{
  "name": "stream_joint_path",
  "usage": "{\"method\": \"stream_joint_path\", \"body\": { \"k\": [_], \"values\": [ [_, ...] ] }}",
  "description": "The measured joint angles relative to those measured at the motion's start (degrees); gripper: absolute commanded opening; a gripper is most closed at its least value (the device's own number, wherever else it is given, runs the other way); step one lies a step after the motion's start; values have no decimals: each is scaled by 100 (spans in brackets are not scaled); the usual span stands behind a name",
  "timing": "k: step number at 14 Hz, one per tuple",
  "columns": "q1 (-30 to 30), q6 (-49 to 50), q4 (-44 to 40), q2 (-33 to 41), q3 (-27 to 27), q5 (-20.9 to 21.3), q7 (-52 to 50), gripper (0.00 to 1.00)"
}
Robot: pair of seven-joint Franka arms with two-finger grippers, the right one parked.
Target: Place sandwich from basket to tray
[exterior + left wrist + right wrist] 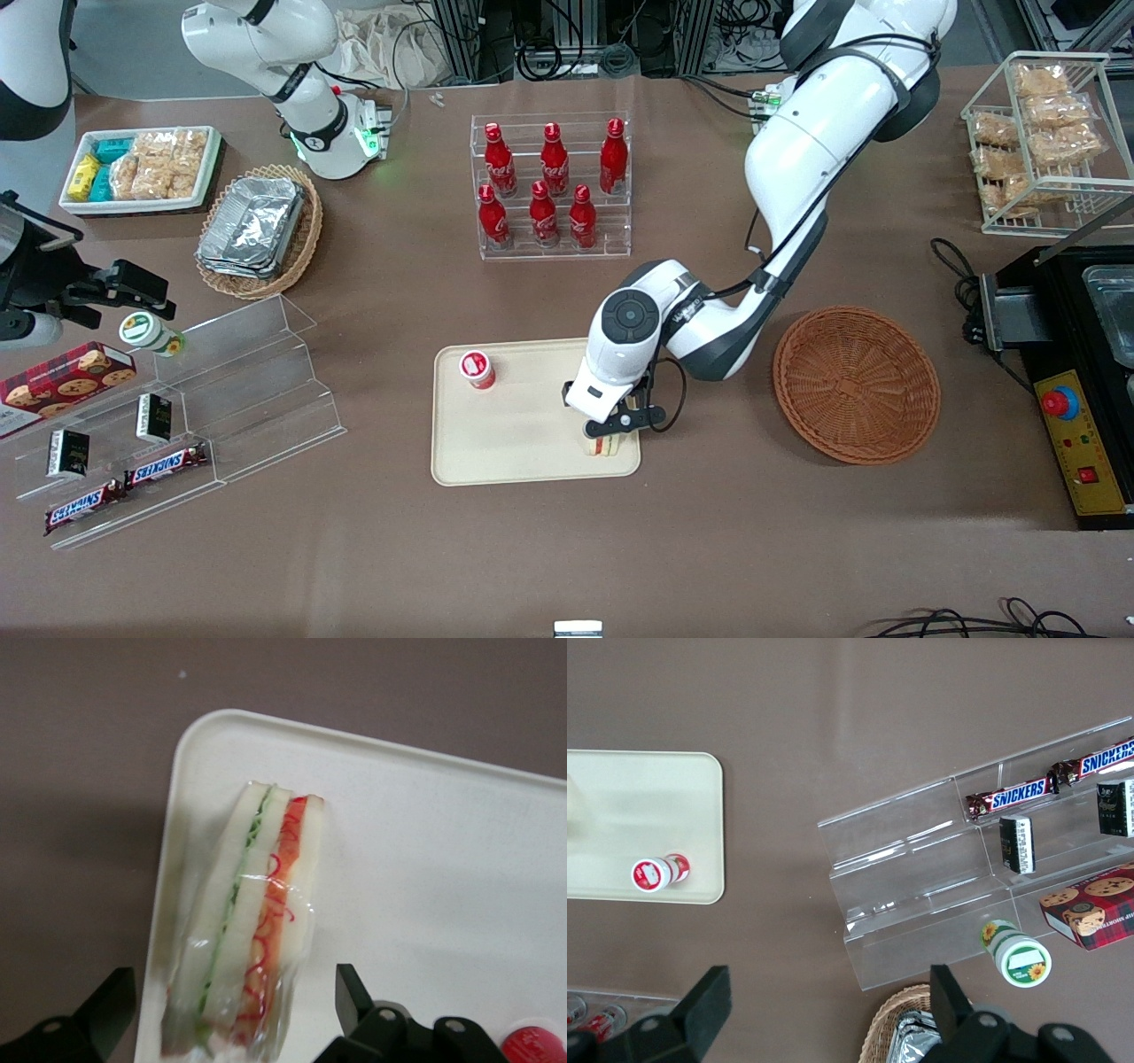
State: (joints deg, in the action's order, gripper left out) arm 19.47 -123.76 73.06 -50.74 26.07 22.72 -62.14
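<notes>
The tray (pixel 514 443) carries a red-capped cup (pixel 477 369) near one corner. The sandwich (pixel 600 442) lies at another corner nearer the front camera — gripper (pixel 611 425) above it, fingers spread and clear. The basket (pixel 856 384) sits empty — only withdrawal seems left.

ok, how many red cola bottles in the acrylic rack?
6. Upper step: three. Lower step, nearer the camera: three. None look hidden. The pincer is open over the sandwich on the tray.

Left arm's gripper (pixel 615 429) hanging over sandwich (pixel 601 444) lying on tray (pixel 505 443), basket (pixel 856 384) sitting beside tray
</notes>
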Motion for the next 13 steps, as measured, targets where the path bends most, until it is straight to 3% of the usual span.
{"method": "stream_joint_path", "body": {
  "k": [6, 10, 13],
  "values": [
    [-104, 1710, 4, 1251, 0, 11, -77, 100],
    [-727, 2108, 499, 2371, -5, -902, 790, 100],
    [-1168, 2650, 744, 3112, -16, -1277, 1493, 100]
  ]
}}
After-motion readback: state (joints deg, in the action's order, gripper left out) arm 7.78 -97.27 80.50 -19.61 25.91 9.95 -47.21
